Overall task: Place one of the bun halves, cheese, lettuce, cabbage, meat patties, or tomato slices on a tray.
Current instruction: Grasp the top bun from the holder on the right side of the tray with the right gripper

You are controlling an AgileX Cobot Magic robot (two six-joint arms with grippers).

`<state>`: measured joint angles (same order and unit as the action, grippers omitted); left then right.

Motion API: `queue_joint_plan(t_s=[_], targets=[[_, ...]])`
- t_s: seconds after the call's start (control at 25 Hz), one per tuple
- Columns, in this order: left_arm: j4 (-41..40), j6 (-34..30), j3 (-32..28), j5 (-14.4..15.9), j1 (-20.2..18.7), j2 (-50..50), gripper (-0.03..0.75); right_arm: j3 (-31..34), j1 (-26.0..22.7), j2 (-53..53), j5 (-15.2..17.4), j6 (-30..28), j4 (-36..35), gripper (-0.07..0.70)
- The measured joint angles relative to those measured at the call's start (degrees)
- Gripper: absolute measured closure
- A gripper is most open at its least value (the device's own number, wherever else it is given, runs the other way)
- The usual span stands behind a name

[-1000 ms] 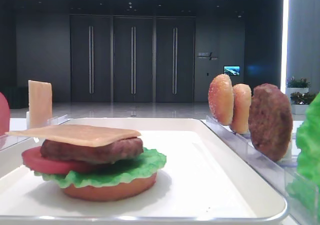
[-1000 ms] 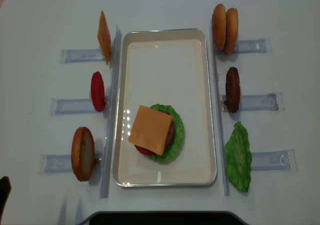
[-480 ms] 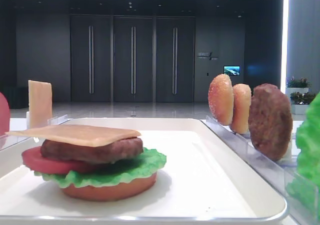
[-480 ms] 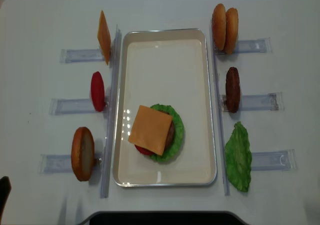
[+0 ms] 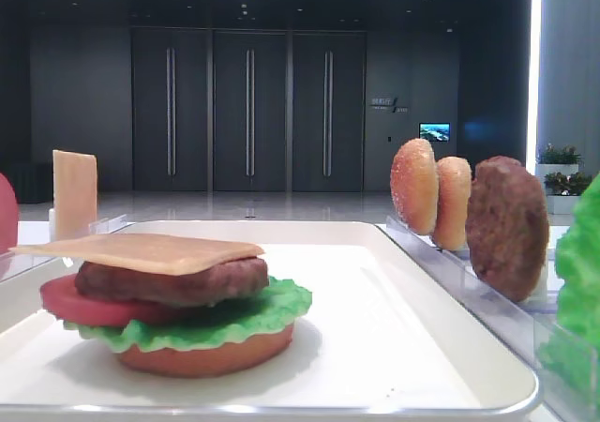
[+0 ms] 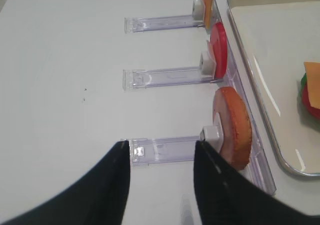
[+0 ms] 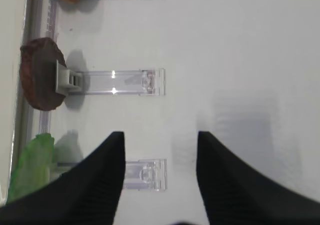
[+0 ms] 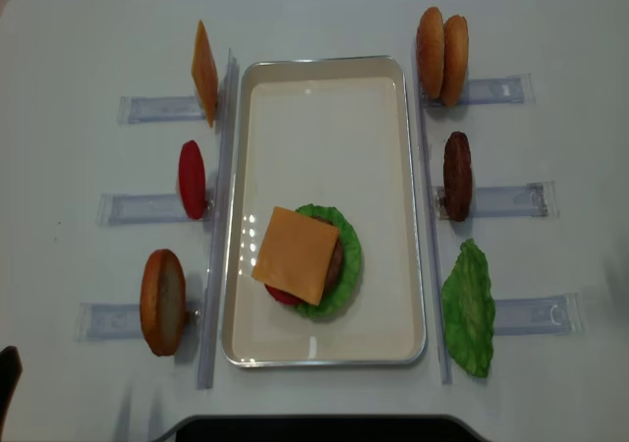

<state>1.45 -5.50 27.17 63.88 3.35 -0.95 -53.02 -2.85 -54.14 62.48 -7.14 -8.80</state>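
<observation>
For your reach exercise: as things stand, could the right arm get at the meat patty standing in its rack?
Probably yes. The right gripper hangs open and empty above bare table, and nothing lies between it and the meat patty upright in its rack.

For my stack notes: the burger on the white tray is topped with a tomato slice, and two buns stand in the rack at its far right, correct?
Not quite: the top layer is the cheese, shown in the exterior view; the tomato slice sits lower. The burger is on the tray, with two buns far right.

Lettuce (image 5: 581,281) cropped at right edge; tomato slice (image 5: 7,214) cropped at left.
</observation>
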Motion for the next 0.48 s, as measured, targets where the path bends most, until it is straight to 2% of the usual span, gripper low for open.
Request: queue_joint_plan(t_s=[0.48], targets=[[0.0,0.0,0.0,0.0,0.0,0.0,0.388,-19.6,0.0,-23.1,2.5,-2.2,-1.5,0.282]])
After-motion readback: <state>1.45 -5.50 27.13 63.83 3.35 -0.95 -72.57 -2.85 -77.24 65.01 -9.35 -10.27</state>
